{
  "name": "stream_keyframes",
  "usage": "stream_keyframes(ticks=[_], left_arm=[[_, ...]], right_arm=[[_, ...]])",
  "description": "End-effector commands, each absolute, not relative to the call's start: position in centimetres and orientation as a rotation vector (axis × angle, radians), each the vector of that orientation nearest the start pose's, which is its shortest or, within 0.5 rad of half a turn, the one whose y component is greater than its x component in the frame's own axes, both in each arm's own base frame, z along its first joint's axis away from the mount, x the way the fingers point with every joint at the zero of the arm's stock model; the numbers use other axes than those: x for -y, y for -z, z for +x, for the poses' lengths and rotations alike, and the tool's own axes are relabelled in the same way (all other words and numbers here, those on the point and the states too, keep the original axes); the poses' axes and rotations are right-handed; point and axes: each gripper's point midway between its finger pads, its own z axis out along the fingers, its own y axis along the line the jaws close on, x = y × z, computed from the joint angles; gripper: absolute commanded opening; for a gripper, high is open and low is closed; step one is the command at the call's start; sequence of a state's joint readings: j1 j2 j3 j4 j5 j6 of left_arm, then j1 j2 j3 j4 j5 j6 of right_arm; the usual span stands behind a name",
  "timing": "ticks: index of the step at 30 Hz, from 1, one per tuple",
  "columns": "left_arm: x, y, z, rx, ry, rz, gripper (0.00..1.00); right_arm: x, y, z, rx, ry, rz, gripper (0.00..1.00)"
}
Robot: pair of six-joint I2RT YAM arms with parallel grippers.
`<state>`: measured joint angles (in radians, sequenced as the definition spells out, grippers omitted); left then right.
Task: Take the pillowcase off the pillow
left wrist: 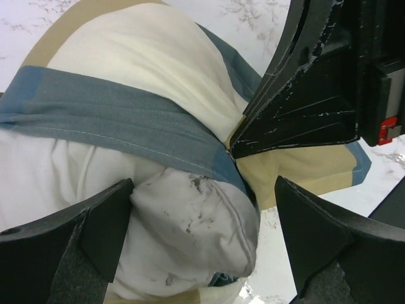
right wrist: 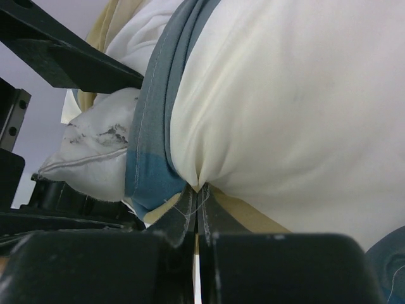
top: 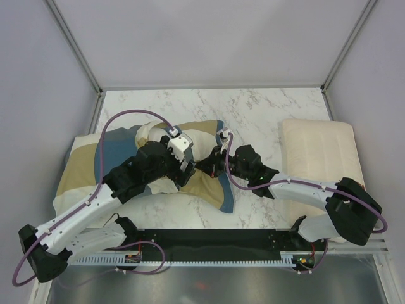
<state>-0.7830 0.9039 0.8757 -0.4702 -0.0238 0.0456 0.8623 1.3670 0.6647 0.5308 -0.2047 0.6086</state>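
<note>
Fabric of the soft, limp pillowcase (right wrist: 149, 145) is pinched at its blue hem in my tightly closed right gripper (right wrist: 195, 208), and my left gripper (left wrist: 202, 212), spread wide and empty, straddles a corner of the plump, squashy pillow (left wrist: 190, 244), which seems the best place to grasp.

Smudged pillow (left wrist: 190, 218) corner between the left gripper's (left wrist: 204, 190) wide-apart fingers (left wrist: 95, 234) — blue pillowcase (left wrist: 114, 114) band above.

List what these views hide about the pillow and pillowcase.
- Left wrist view: frame edges cut off most of the pillow; how much sits inside the pillowcase is unknowable.
- Right wrist view: folds hide whether the right fingers pinch pillowcase alone or pillow too.
- Top view: both arms cover where pillow leaves pillowcase.
</note>
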Motion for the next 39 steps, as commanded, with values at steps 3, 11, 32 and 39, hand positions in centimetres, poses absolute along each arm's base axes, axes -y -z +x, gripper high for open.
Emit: stream_keyframes(ticks=[3, 11, 32, 39], left_arm=[[18.4, -19.9, 23.3, -1.997, 0.191, 0.795, 0.80], [18.1, -20.1, 23.1, -1.994, 0.198, 0.764, 0.02], [19.9, -20.1, 19.0, -2.030, 0.461, 0.845, 0.56], [21.4, -20.3, 19.2, -1.999, 0.523, 0.869, 0.75]], right_arm=[[-37.0, -21.8, 23.1, -1.758, -1.278, -0.409, 0.00], [-35.9, -21.5, 24.0, -1.779, -1.203, -0.352, 0.00], [-30.5, -15.9, 29.2, -1.975, -0.989, -0.103, 0.00], [-31.0, -16.0, 28.9, -1.969, -1.021, -0.117, 0.00]])
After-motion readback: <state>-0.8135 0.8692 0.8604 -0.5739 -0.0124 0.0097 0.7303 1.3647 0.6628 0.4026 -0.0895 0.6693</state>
